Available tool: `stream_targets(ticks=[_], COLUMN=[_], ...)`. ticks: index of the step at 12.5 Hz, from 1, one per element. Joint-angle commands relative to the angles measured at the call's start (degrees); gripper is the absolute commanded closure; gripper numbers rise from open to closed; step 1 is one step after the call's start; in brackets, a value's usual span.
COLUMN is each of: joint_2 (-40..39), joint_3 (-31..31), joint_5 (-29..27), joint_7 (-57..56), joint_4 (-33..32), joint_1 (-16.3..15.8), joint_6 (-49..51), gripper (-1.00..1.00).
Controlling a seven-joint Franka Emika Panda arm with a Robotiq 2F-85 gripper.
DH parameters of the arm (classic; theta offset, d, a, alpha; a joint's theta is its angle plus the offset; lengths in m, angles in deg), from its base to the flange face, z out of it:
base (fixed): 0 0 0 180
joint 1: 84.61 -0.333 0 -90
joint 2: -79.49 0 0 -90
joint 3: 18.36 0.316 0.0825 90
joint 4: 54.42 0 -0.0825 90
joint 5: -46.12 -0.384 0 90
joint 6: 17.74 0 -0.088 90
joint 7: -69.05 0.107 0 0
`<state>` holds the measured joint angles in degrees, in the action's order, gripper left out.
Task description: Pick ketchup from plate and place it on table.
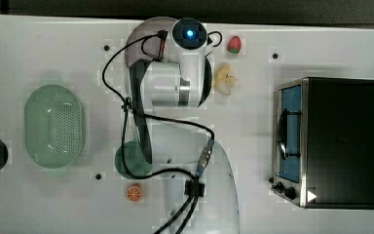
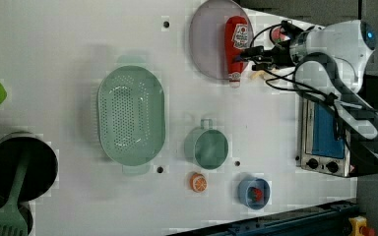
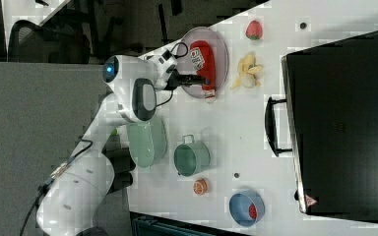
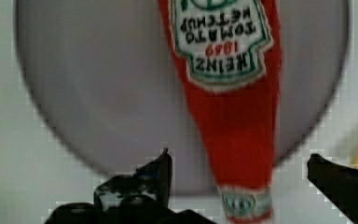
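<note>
- Tool (image 4: 240, 163): fingers spread wide apart with nothing between them, poised above the neck end of the ketchup (image 4: 228, 93). You see one fingertip on each side of the neck in the wrist view.
- Ketchup: a slim red bottle lying flat on its side, label up, directly under and ahead of the tool. Its body rests on the plate (image 4: 98, 84); the cap end overhangs the plate rim toward the tool.
- Plate: pale mauve disc beneath the tool, sitting on the white tabletop (image 2: 69, 49). Treat it as loose; it may slide if you push on the bottle.
- Neighbours: a yellow banana toy (image 3: 246, 71) lies just beside the tool, off the plate; a strawberry (image 3: 254, 29) sits farther off. Neither touches the bottle.
- Step in hand, as judged: lowering onto the bottle for the grasp; nothing is held yet.
- Advice to you: keep the fingers straddling the neck squarely, across its width, not along it. Descend until the fingertips reach past the widest part of the neck but stop short of the plate. Close only once centred, since a round bottle may roll away from a lopsided pinch. Lift straight up before carrying it to bare tabletop.
</note>
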<state>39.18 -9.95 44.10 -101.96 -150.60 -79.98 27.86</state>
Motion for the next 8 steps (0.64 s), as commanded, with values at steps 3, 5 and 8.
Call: stream_targets(ticks=[3,5,8], joint_2=[-5.1,-6.9,-8.2], joint_3=[0.1,0.1,0.0], joint_5=[5.5,6.3,6.7], joint_7=[-3.6,-3.6,-3.6], joint_4=[3.8,3.8,3.9], joint_1=[-0.8,-1.0,-1.2], joint_6=[-9.9,-13.4,-15.3], gripper=[-1.0,-1.0,-1.0])
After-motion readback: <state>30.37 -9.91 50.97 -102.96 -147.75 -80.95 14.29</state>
